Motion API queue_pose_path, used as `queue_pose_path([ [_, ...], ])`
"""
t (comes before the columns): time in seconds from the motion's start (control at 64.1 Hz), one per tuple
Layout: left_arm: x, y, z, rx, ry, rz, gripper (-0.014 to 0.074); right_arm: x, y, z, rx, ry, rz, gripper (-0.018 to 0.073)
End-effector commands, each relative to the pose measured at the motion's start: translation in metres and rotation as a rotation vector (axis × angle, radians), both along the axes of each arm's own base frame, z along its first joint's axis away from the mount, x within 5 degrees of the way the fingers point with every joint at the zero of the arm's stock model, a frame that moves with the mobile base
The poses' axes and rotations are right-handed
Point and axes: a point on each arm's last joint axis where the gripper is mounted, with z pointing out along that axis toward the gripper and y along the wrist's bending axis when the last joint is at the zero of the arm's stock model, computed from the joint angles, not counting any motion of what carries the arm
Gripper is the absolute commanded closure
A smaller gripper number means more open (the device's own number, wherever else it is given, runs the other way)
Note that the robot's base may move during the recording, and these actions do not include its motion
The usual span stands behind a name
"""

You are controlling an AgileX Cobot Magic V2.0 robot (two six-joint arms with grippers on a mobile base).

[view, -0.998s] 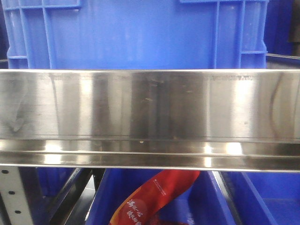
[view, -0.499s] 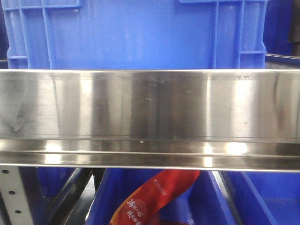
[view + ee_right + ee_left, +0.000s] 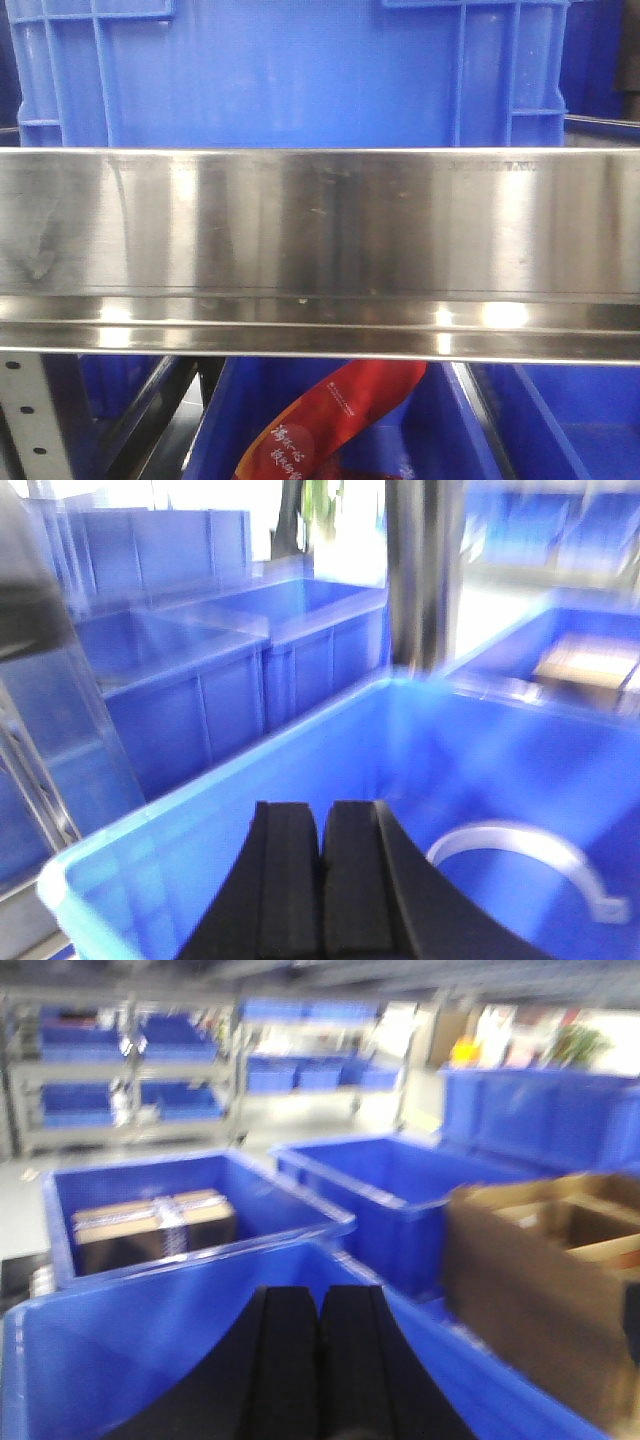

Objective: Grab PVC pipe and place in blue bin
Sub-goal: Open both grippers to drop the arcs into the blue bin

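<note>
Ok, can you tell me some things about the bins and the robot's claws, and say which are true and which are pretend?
1. The right gripper is shut. True.
2. A white curved piece lies in the bin under the right gripper. True.
3. The left gripper is holding a pipe. False: it is shut on nothing.
4. The cardboard box is green. False: it is brown.
5. A red packet sits below the metal shelf. True.
</note>
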Motion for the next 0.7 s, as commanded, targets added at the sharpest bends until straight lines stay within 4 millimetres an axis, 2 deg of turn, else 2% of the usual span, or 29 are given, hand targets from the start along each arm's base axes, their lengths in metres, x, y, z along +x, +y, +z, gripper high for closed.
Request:
queue_pose_path([
  [0.0,-0.018,0.004,-0.015,-0.019,0.003,-0.024,0.0707,-0.01,-0.008,-0.017,-0.015,-0.034,-0.019,0.0719],
  [0.203,-0.048,0.019,-0.077,-0.028,0.061,-0.034,0.0707,-0.043,-0.027,-0.067,-0.012,-0.033,-0.037,0.0713],
  [0.296,-0.056,0.026,-0.092,-0.064,0.01,-0.019,0.0707,-0.056,-0.035,-0.08,0.004,-0.06,-0.046,0.0713],
  [0.374,-0.062,0.032,-0.094,-0.117,-0.075,-0.004,0.0707,-0.066,-0.041,-0.082,0.016,-0.082,-0.048,0.0713],
  [0.515,-0.067,0.035,-0.093,-0.129,-0.094,-0.003,0.0707,-0.075,-0.045,-0.076,0.036,-0.117,-0.049,0.0713],
  [0.686,-0.067,0.035,-0.093,-0.129,-0.094,-0.003,0.0707,-0.075,-0.046,-0.074,0.048,-0.137,-0.053,0.0713],
])
